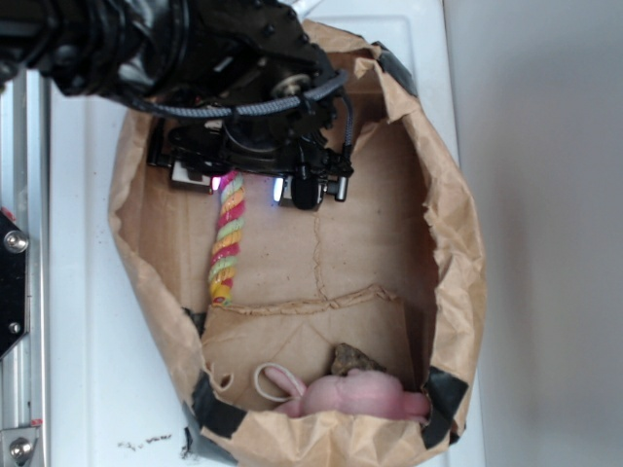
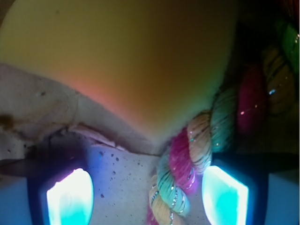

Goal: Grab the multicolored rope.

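Plainly, the thick twisted rope of red, yellow and light-green strands (image 1: 227, 240) lay stretched along the brown floor of the open paper bag (image 1: 458, 253), one end tucked under the black gripper (image 1: 253, 187) and the rest trailing straight out away from it. From the wrist view the same rope (image 2: 187, 164) ran between the two glowing fingertips (image 2: 224, 196), lying close against the right-hand one and well clear of the other, with bare bag floor filling the remaining gap. The jaws stood apart, touching nothing that could be seen for certain. Just beyond the fingertips in the wrist view sat a large blurred stretch of the brown paper bag's wall, its edge just beside the rope. At the end of the bag farthest from the gripper, a pale pink plush toy (image 1: 346, 397) lay against the bag wall, and a small brown lump (image 1: 352, 360) rested just beside it. The bag stood on a white table surface (image 1: 83, 321).
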